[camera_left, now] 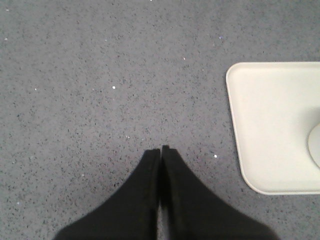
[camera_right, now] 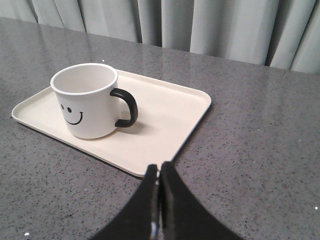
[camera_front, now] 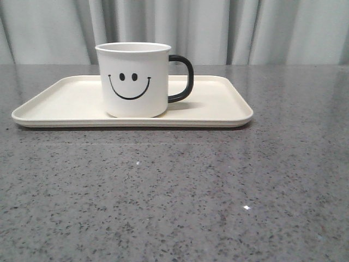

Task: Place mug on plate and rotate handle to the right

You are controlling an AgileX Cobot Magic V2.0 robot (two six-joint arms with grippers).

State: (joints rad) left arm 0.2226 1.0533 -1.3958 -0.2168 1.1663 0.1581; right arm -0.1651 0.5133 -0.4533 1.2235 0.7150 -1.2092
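Mug (camera_front: 134, 79) stands upright on the plate (camera_front: 65, 103), about midway across the plate in the front view, smiley face toward the camera, handle (camera_front: 184, 79) pointing to the robot's right. Judged from that, both parts of the task look done; the step in hand reads as a retreat and check. Left hand (camera_left: 160, 149) sits over bare tabletop (camera_front: 174, 191) beside the plate's near corner, fingers pressed together, gripping nothing. Right hand (camera_right: 159, 166) is likewise closed and empty, hanging near the plate's edge on the right side, apart from the mug. To finish well: keep both hands clear of the plate rim when pulling away, lift before sweeping sideways, no brushing the handle, since a light nudge would likely turn the mug off its heading. If any correction is wanted, I would only turn the mug in place by its handle, not lift it; base looks flat on the plate, no tilt seen. Count: one mug, one handle, one plate, two hands, one tabletop, grey curtain (camera_front: 218, 27) behind. Mug interior appears empty in the right wrist view.
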